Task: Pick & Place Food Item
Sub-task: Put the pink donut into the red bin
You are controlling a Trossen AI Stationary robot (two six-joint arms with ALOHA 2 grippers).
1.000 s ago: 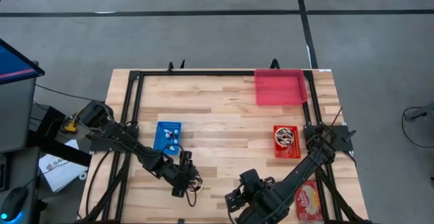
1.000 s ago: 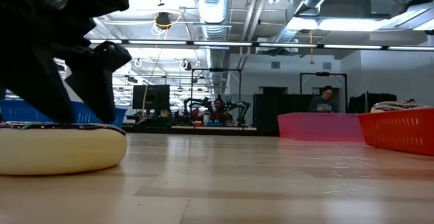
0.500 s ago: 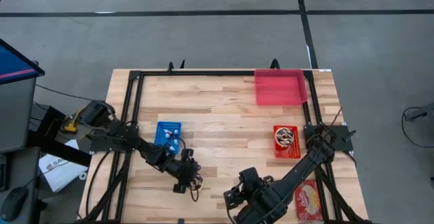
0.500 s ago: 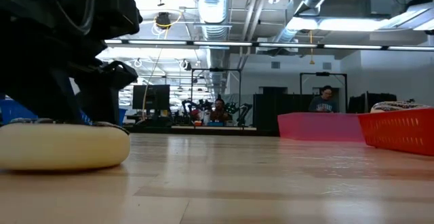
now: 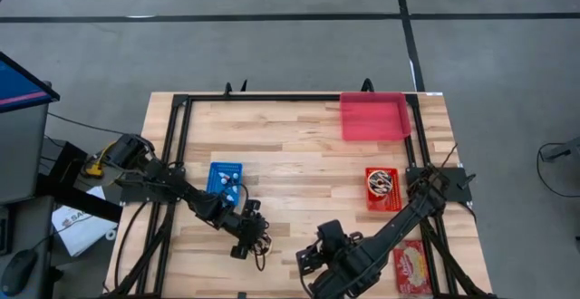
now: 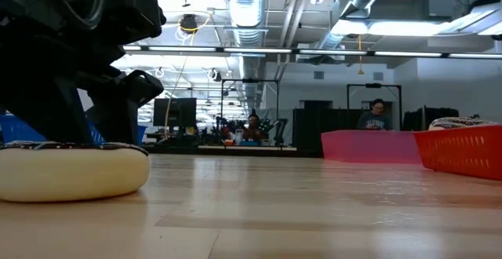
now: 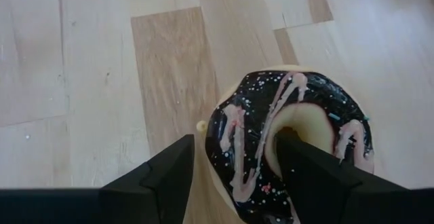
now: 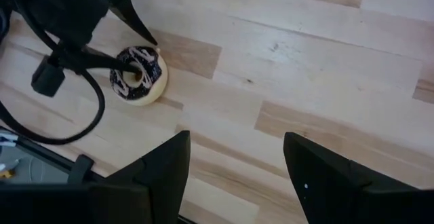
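Note:
A chocolate-iced doughnut point(image 7: 251, 136) with pink stripes lies flat on the wooden table near its front edge, also seen in the low view point(image 6: 70, 171) and the right wrist view point(image 8: 139, 75). My left gripper point(image 7: 234, 163) stands open over it. One finger is in the doughnut's hole and the other is outside its rim. My right gripper point(image 8: 234, 176) hangs open above the table to the doughnut's right point(image 5: 313, 267), with nothing between its fingers. My left gripper slants down from above with one finger point(image 7: 308, 170) in the doughnut's hole point(image 7: 291, 125) and the other finger point(image 7: 169, 176) outside the rim. A strip of table shows between the outer finger and the rim. Whether the inner finger touches the hole's wall I cannot tell.
A blue basket point(image 5: 226, 179) stands just beyond the left gripper. A red basket point(image 5: 382, 188) stands at the right, a pink tray point(image 5: 373, 116) at the far right corner, and a red packet point(image 5: 413, 270) near the front right. Bare wood lies in the middle.
My left gripper has tipped a little and sunk slightly onto the doughnut, which has been nudged a touch along the table. My right gripper has moved slightly away from the front edge.

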